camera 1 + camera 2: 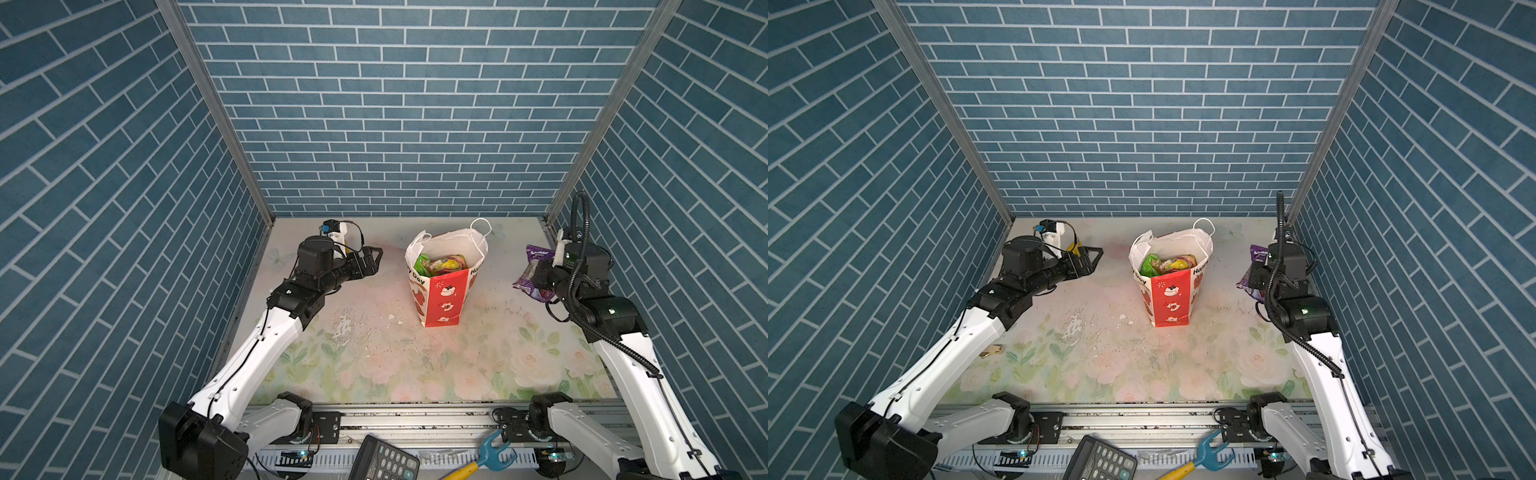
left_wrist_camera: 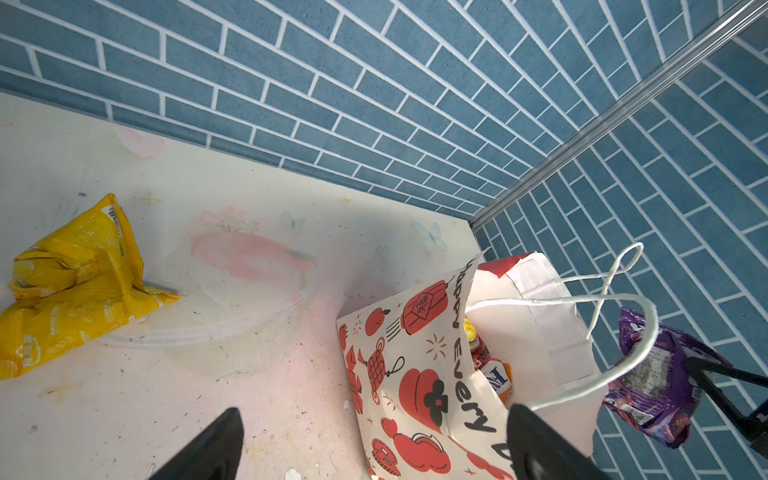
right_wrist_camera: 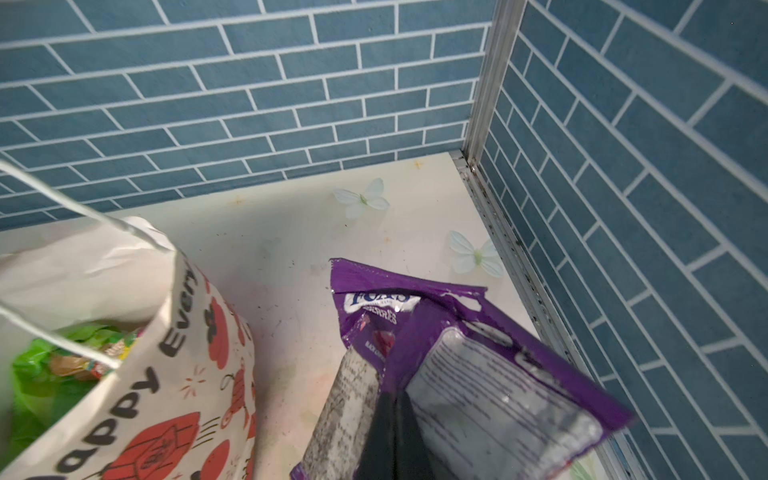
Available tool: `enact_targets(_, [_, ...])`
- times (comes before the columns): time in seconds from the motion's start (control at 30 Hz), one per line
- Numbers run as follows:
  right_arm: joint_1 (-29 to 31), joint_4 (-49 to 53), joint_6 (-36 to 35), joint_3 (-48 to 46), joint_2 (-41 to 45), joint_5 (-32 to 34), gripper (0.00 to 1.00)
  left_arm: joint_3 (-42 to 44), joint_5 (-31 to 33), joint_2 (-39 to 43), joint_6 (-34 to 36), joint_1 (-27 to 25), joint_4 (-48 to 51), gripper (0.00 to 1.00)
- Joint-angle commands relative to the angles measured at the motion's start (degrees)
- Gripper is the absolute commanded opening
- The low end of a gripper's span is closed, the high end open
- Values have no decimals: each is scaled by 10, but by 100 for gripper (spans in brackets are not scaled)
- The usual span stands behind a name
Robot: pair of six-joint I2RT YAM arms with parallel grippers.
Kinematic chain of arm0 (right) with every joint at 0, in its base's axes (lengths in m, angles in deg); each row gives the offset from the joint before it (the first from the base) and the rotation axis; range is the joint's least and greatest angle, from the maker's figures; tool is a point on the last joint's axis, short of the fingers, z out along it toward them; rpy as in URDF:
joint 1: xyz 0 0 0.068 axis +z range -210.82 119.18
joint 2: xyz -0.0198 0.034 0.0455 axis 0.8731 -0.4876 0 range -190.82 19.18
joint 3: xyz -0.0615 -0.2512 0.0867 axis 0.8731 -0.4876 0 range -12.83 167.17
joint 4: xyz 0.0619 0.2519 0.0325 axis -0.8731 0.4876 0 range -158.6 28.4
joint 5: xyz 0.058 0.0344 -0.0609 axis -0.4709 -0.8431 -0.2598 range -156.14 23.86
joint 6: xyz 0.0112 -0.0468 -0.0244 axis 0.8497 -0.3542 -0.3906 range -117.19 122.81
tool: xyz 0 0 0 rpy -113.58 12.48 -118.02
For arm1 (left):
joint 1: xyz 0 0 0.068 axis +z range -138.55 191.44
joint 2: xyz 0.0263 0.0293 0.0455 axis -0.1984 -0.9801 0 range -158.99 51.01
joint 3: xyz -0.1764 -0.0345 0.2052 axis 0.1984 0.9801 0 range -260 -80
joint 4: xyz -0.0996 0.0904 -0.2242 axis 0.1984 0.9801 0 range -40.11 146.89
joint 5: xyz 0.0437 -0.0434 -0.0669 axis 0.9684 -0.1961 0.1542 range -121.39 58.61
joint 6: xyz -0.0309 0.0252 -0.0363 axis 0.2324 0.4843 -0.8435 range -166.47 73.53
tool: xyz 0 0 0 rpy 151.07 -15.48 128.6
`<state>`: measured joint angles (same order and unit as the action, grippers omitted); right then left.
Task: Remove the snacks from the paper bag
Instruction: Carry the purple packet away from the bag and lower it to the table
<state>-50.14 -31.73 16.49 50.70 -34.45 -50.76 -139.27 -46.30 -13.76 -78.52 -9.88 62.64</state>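
A robotics lab's test booth is providing the setting: a white-and-black left arm [image 1: 253, 357] and right arm [image 1: 656, 407] are rising from bases bolted to an aluminium rail [image 1: 415, 419] along the table's front edge. Blue brick-print panels [image 1: 407, 104] are boxing the table in on three sides, with bare aluminium corner posts [image 1: 222, 120] joining them. A floral-print sheet [image 1: 415, 365] is covering the tabletop and showing scuffs and flaked patches. A calculator [image 1: 386, 461] and a blue-headed, yellow-handled tool [image 1: 492, 453] are lying by a slotted cable duct [image 1: 332, 460].

blue brick-patterned walls [image 1: 399, 104] enclose a worn floral tabletop [image 1: 374, 353] with aluminium corner posts [image 1: 219, 112].
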Motion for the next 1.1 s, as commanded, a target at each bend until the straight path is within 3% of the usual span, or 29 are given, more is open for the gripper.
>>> enact_targets(0.0, [-26,-34,17,-13,4,-20,0,-30,6,1,34,-3,29,100])
enact_targets(0.27, [-88,-55,20,-33,-17,-69,0,-75,-2,-27,100,-3,111,100])
enact_targets(0.57, [-116,-77,27,-37,-92,-78,0,-49,-4,-29,154,-3,95,100])
enact_targets(1.07, [-147,-147,62,-32,-221,-173,0,-27,-51,-11,119,25,81,100])
